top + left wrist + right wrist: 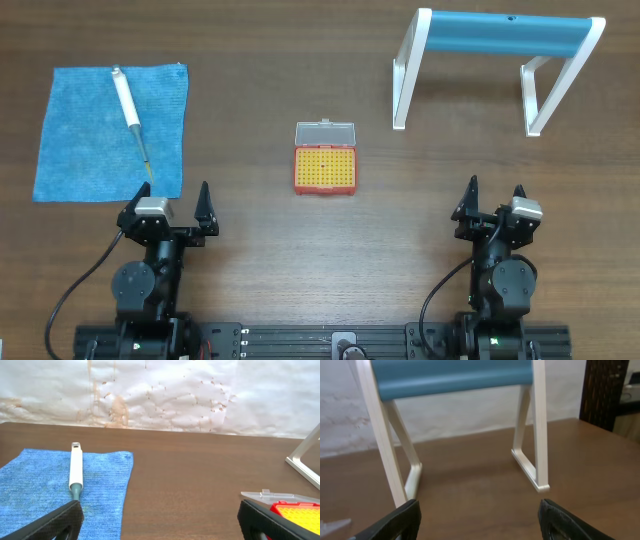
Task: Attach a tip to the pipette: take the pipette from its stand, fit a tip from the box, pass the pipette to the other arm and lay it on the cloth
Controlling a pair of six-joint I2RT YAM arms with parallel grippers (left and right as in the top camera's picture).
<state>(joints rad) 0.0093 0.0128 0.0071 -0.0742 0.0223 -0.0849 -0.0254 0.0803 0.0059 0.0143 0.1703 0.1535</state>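
The white pipette (127, 105) lies on the blue cloth (70, 150) at the far left, its yellow tip (147, 168) pointing toward the near edge. It shows again as the pipette (75, 471) on the cloth (30, 490). The orange tip box (324, 168) stands mid-table with its clear lid open, and the tip box (299, 512) appears at that view's edge. My left gripper (168, 205) rests open near the cloth's near right corner, holding nothing. My right gripper (493, 198) is open at the near right, facing the stand (500, 40), also empty.
The white-framed stand (470, 380) with its blue bar stands at the far right of the table. A pale wall (165, 395) runs behind the table's far edge. Bare wood lies between the cloth, the tip box and the stand.
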